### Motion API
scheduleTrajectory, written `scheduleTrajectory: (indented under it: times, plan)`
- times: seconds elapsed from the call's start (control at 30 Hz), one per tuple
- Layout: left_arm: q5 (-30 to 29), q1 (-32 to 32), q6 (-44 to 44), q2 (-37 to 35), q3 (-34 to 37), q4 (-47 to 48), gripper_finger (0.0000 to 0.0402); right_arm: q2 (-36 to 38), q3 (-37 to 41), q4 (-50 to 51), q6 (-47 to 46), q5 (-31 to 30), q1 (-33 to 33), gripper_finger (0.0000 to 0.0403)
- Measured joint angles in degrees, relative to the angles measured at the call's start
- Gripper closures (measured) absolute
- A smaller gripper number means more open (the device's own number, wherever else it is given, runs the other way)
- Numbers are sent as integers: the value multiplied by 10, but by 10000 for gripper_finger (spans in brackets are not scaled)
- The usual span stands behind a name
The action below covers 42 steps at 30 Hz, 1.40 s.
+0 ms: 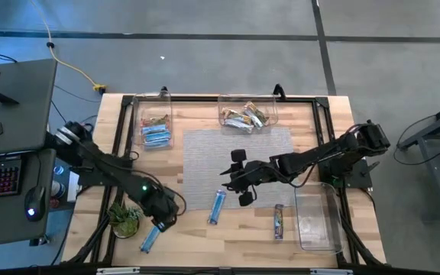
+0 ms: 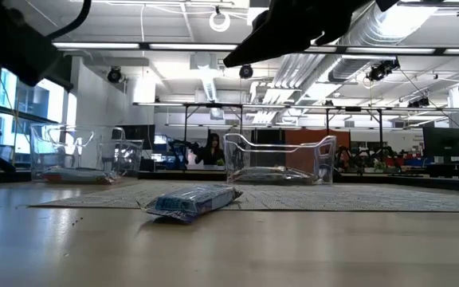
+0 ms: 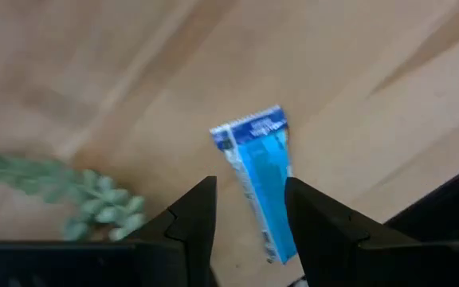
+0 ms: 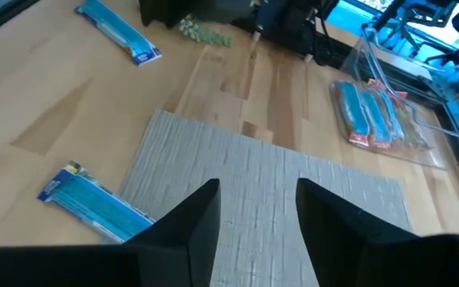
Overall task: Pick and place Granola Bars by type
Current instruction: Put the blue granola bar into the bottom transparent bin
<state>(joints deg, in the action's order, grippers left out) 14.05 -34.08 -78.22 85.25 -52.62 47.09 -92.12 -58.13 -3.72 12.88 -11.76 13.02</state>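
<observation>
Three bars (image 1: 216, 206) lie loose on the desk (image 1: 205, 237); two bins (image 1: 156, 122) hold sorted ones. Left gripper (image 1: 159, 221) and right gripper (image 1: 239, 177) hover, fingers released

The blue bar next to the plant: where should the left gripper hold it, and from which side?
Grip the blue bar across its narrow middle, coming from above: it lies flat on the table, long and thin. The left gripper is open over it.

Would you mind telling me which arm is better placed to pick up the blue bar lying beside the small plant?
The left. Its gripper hangs open directly over that blue bar next to the plant, while the right gripper is over the grey mat, farther away.
</observation>
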Motion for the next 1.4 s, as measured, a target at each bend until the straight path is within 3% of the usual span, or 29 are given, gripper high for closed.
scheduleTrajectory:
  times: [0.33, 0.67, 1.03, 1.4]
  plan:
    - [13, -39, -74, 57, 0, -88, 257, 0, 0, -3, 1, 12, 0, 253]
    - [-9, -86, -155, 67, 0, -72, 257, 0, 0, -4, 11, 12, 0, 254]
    - [-23, -87, -142, 67, 0, -76, 257, 0, 0, -4, 9, 12, 0, 253]
    - [-35, -99, 2, 67, 0, -111, 257, 0, 0, -2, -26, 12, 0, 254]
